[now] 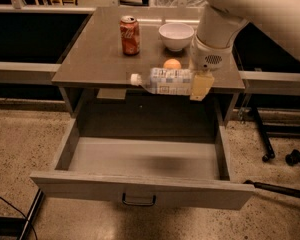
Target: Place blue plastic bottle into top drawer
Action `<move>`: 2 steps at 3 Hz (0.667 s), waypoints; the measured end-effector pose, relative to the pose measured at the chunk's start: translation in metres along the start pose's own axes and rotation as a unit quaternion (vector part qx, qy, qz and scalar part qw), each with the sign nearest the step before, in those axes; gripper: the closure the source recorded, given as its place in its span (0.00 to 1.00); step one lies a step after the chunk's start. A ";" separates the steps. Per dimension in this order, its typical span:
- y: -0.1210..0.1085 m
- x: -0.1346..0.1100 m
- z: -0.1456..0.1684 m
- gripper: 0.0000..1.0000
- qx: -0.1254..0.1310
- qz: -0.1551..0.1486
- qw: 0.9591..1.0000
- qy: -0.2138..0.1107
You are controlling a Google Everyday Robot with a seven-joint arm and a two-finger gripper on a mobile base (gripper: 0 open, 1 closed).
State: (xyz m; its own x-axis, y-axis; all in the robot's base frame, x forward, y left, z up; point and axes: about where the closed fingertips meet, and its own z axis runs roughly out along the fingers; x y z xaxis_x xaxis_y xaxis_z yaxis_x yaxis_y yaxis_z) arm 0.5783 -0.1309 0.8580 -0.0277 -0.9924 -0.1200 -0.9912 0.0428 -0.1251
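The blue plastic bottle (166, 81) lies sideways in the air, white cap pointing left, held above the open top drawer (140, 156) just past the table's front edge. My gripper (199, 84) is shut on the bottle's right end, its pale fingers (202, 85) reaching down from the white arm at the upper right. The drawer is pulled far out; its grey inside is bare and its front panel carries a small dark handle (138, 200).
On the grey table top (97, 54) stand a red soda can (130, 35) and a white bowl (176, 36); an orange ball (172, 64) sits near the front edge behind the bottle. A dark wheeled stand (280, 154) is on the floor at the right.
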 end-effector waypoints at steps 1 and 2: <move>-0.002 0.001 0.035 1.00 -0.020 0.014 1.000 -0.008; 0.015 0.007 0.102 1.00 -0.048 0.021 0.997 -0.051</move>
State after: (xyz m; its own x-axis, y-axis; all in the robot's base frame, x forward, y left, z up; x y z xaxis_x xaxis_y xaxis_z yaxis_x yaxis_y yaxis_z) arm 0.5765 -0.1250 0.7547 -0.0606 -0.9729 -0.2230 -0.9974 0.0676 -0.0237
